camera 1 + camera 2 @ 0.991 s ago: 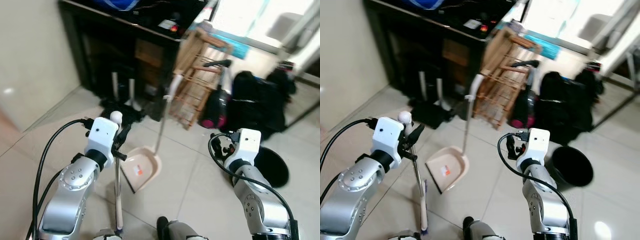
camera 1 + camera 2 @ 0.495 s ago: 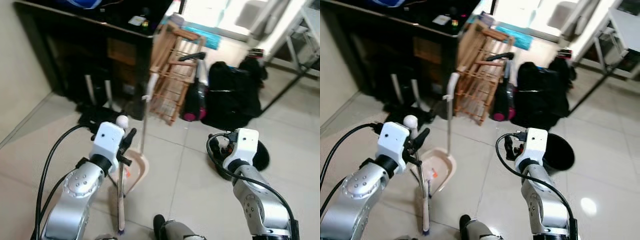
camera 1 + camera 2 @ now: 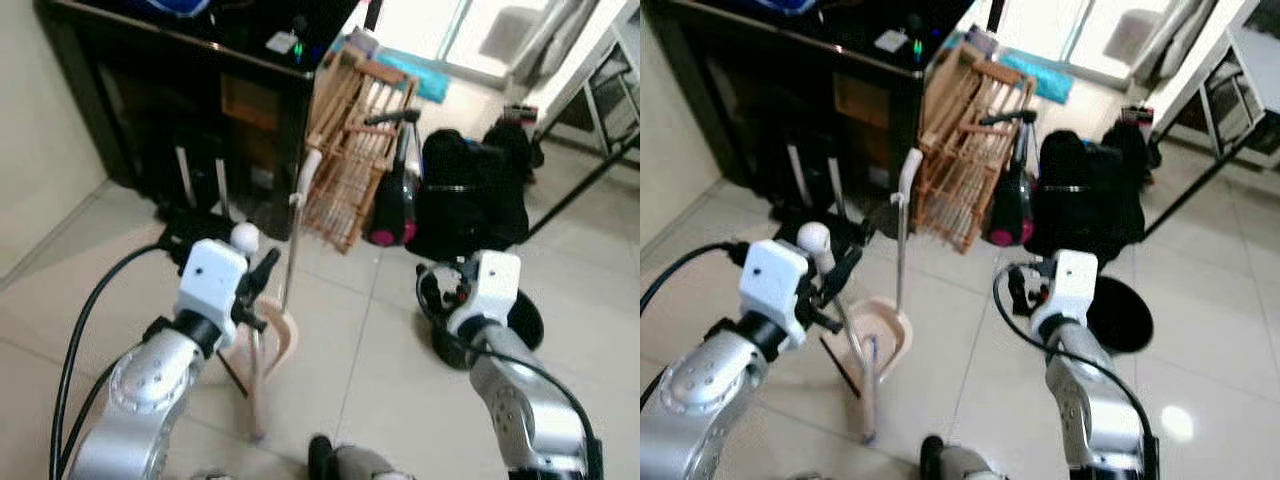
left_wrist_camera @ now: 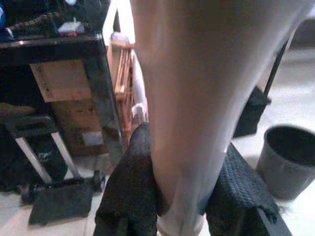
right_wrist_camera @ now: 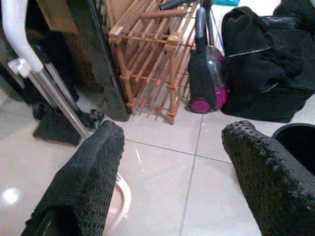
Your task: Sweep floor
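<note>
Black left fingers [image 4: 129, 196] clamp broom handle [image 4: 189, 123] | right fingers [image 5: 83, 182] spread, empty | no legible writing

Dustpan [image 3: 880, 335] is standing before wooden rack [image 3: 965, 150]; vacuum [image 3: 1012, 205], bag [image 3: 1085, 195], bin [image 3: 1120, 315] are sitting right.

Open tile floor [image 3: 380, 350] lies between the two arms, room enough to pass. Ahead, a wooden rack [image 3: 350, 150], a vacuum cleaner [image 3: 392, 200] and a black bag [image 3: 470, 195] crowd the dark cabinet [image 3: 200, 90]. A black bin [image 3: 1120, 315] stands near the right arm; the upright dustpan [image 3: 885, 335] blocks the left.
</note>
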Controlling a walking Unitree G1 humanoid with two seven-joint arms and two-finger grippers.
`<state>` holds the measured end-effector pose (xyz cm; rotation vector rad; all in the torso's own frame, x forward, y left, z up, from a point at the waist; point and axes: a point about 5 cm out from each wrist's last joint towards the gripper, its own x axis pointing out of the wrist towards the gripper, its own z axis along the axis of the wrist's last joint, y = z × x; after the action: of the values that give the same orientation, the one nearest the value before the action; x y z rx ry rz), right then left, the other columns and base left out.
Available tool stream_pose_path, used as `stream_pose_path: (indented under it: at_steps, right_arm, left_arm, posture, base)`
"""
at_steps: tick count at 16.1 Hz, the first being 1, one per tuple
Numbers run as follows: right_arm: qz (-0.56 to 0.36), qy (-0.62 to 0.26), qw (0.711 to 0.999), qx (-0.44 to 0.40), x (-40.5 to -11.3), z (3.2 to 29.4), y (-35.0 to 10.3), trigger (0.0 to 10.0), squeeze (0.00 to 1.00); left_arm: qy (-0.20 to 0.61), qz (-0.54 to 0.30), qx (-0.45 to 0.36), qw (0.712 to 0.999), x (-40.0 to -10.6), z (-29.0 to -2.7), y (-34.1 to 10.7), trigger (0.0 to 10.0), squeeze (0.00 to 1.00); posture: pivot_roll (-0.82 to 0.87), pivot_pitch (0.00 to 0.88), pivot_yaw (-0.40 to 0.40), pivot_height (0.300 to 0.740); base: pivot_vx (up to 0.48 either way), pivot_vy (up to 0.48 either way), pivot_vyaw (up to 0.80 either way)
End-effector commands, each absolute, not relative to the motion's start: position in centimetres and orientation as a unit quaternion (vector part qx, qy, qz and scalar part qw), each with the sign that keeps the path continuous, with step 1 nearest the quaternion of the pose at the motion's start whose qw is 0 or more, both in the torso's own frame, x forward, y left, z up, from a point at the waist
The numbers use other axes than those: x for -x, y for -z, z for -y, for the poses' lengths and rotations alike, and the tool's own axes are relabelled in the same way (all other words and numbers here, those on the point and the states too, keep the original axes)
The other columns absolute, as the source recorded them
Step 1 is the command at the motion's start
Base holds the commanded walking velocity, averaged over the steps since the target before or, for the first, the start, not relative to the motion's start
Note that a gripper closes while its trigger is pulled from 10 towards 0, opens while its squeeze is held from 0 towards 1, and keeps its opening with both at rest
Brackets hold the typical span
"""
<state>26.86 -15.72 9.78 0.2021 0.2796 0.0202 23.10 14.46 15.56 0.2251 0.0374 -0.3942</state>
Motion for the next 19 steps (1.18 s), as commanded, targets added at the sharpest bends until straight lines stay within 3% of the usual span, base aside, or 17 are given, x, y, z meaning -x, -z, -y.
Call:
stream_pose_path:
  at_steps: [1, 7, 13, 16, 19]
  right_arm:
    - [-0.148, 0.007, 0.984, -0.1, -26.6, 16.5, -9.5, 10.0, 0.0]
    - [-0.132, 0.032, 0.985, -0.104, -26.0, 16.7, -10.0, 10.0, 0.0]
    - [-0.125, 0.071, 0.982, -0.119, -25.4, 16.8, -9.5, 10.0, 0.0]
    - [-0.129, 0.045, 0.984, -0.112, -25.8, 16.0, -9.6, 10.0, 0.0]
    - [-0.12, 0.014, 0.987, -0.11, -26.3, 15.1, -10.6, 10.0, 0.0]
  left_arm:
    - [0.205, -0.005, -0.112, 0.972, -23.4, -13.8, -16.0, 10.0, 0.0]
    - [0.212, 0.009, -0.106, 0.971, -26.0, -12.9, -15.7, 10.0, 0.0]
    - [0.248, 0.025, -0.109, 0.962, -28.8, -11.6, -16.5, 10.0, 0.0]
    - [0.242, 0.02, -0.109, 0.964, -29.0, -12.3, -16.4, 10.0, 0.0]
    - [0.187, 0.007, -0.08, 0.979, -28.6, -14.0, -15.9, 10.0, 0.0]
  posture:
    - [0.14, 0.122, -0.107, 0.74]
    - [0.11, 0.099, -0.063, 0.74]
    - [0.11, 0.069, 0.074, 0.74]
    - [0.1, 0.078, 0.055, 0.74]
    - [0.1, 0.095, -0.011, 0.74]
  base:
    - [0.0, 0.0, -0.8]
    - [0.0, -0.086, -0.8]
    - [0.0, -0.298, -0.8]
    - [0.0, -0.316, -0.27]
    - [0.0, -0.105, 0.0]
